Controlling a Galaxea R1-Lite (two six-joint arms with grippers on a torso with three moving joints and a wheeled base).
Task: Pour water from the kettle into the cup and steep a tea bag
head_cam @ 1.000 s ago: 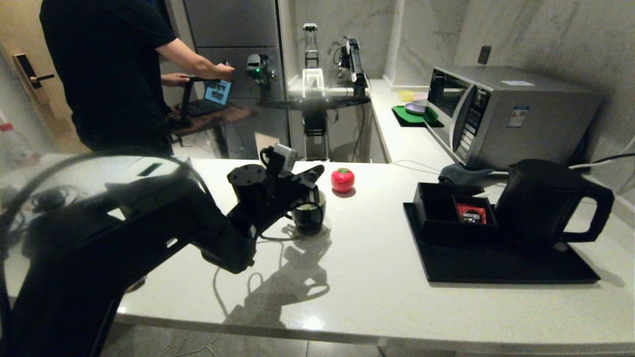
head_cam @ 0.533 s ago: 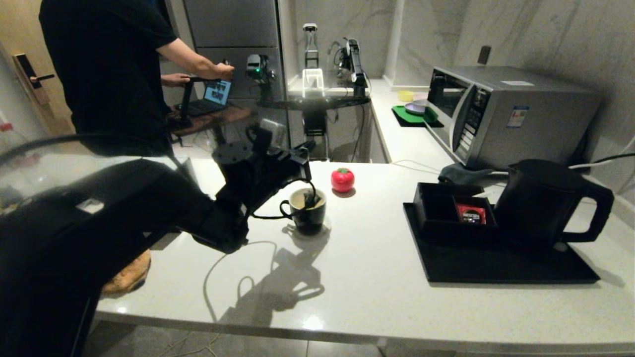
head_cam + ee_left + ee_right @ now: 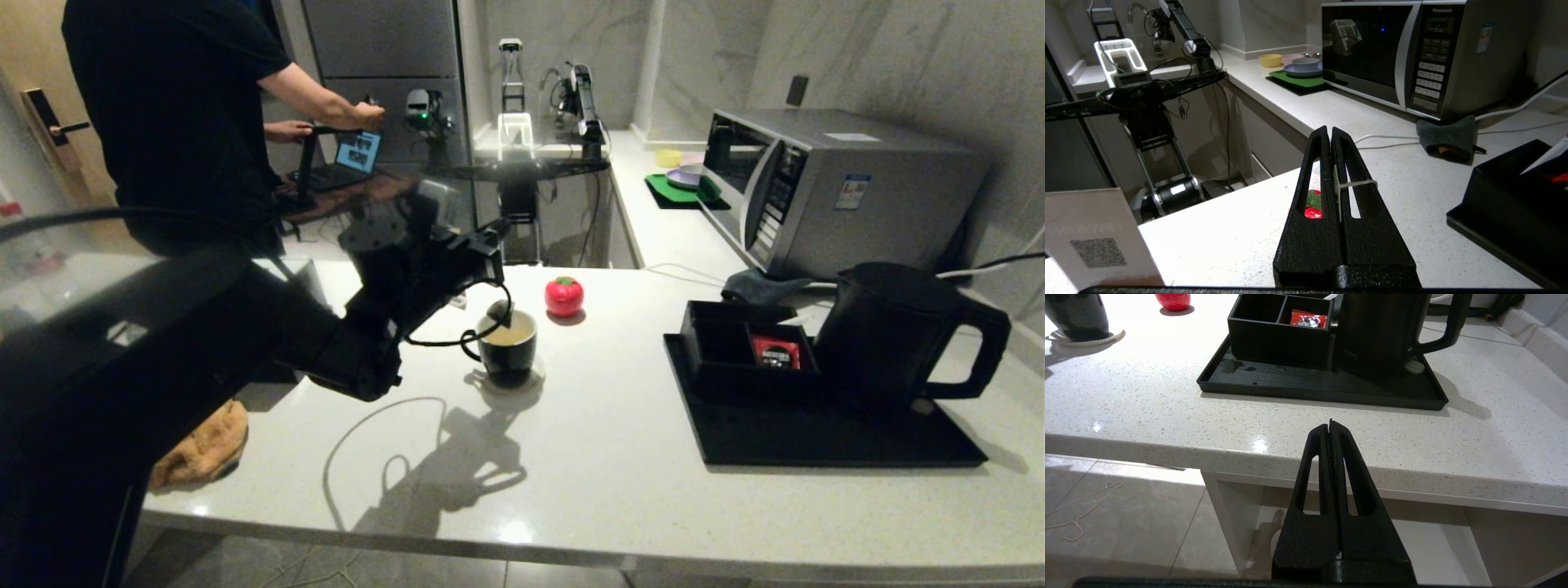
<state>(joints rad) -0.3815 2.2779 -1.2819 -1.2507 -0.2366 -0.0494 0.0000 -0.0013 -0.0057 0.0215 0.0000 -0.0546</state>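
1. Marble walls and a microwave (image 3: 841, 192) backed the pale speckled bench (image 3: 596, 457), on which a black tray (image 3: 824, 437) carried the kettle (image 3: 894, 335) and a low compartment box (image 3: 743, 347).
2. At the bench's middle stood the cup (image 3: 508, 347), well apart from the tray, with a red tomato-shaped object (image 3: 564, 296) just behind it; pale water (image 3: 513, 334) showed inside the cup.
3. Above and to the left of the cup hung the left end effector (image 3: 1329, 134), its fingers clenched on a thin white string (image 3: 1355, 184), which crossed one finger in the wrist view.
4. A dark lump (image 3: 499, 309) hung at the cup's far rim below that end effector, most likely the tea bag; whether it touched the water could not be told.
5. In front of the bench edge, the right end effector (image 3: 1330, 424) waited idle, pressed shut on nothing.
6. Steeping seemed to be the step in hand, the pouring judged done since the kettle sat back on its tray.
7. Done well, the dunk should run straight up and down over the cup's centre, slowly, with the grip on the string unbroken, so the bag clears the rim and the cup stays unmoved.
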